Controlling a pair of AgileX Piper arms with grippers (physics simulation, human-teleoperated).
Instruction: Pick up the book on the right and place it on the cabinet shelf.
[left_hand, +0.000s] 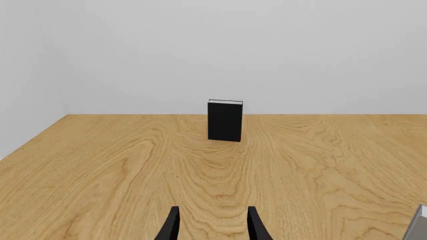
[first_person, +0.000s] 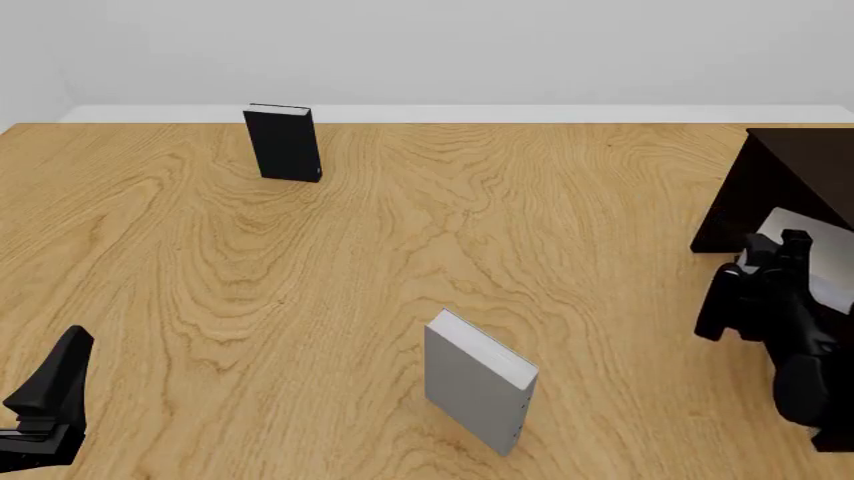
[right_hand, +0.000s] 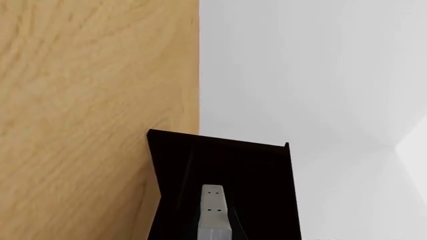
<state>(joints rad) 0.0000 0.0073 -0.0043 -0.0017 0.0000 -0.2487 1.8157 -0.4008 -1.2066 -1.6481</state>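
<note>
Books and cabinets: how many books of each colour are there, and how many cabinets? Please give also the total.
black book: 1
thick grey book: 1
thin pale book: 1
dark cabinet: 1
Total: 4

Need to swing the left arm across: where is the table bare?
Bare wood runs between the black book and the grey book, and from there to the cabinet. It is crowded at the right edge, where the right tool holds the pale book.
</note>
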